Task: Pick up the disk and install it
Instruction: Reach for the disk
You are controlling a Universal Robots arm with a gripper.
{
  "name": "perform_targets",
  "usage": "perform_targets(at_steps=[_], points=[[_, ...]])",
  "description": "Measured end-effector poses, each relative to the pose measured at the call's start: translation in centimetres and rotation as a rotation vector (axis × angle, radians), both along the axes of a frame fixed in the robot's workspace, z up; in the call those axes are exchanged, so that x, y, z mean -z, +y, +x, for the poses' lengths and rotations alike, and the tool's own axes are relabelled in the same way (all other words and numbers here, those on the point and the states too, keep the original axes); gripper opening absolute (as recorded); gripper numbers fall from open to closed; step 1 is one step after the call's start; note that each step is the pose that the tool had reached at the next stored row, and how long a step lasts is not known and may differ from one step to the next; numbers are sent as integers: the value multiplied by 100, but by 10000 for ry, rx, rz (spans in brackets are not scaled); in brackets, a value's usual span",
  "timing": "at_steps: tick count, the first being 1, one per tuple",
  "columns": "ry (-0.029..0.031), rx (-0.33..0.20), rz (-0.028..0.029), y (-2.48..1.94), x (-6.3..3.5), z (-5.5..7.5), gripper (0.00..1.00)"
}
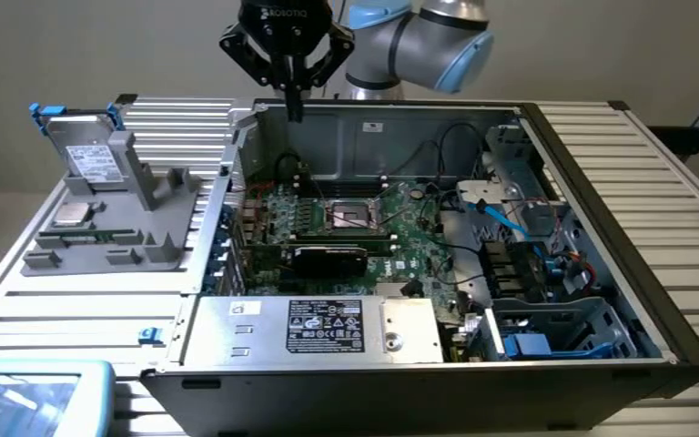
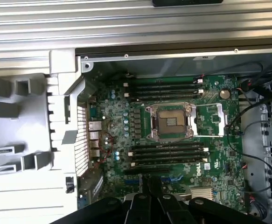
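Observation:
The disk [image 1: 90, 160], a silver-grey drive with a white label in a blue frame, stands upright in a grey rack [image 1: 119, 238] at the exterior view's left, outside the computer case. My gripper [image 1: 292, 111] hangs above the back wall of the open case, well to the disk's right and apart from it. Its fingers are pressed together with nothing between them. In the wrist view the shut gripper [image 2: 150, 198] points down over the motherboard [image 2: 173, 154], near the bare processor socket [image 2: 170, 122].
The open case [image 1: 592, 173] holds a motherboard, cables and a grey power-supply box [image 1: 313, 326] with a black label. A drive cage [image 1: 559, 330] sits at the front right corner. A small square chip [image 1: 73, 214] lies on the rack. A blue-edged screen [image 1: 22, 396] occupies the near left corner.

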State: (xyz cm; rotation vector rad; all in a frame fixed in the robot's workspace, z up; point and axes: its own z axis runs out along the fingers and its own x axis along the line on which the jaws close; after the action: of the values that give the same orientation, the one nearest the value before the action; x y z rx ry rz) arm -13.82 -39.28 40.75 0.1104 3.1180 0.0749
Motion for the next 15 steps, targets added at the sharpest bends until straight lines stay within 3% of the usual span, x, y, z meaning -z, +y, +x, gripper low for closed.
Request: perform_targets(at_steps=[15], points=[[0, 0, 1, 257, 1, -657, 11]])
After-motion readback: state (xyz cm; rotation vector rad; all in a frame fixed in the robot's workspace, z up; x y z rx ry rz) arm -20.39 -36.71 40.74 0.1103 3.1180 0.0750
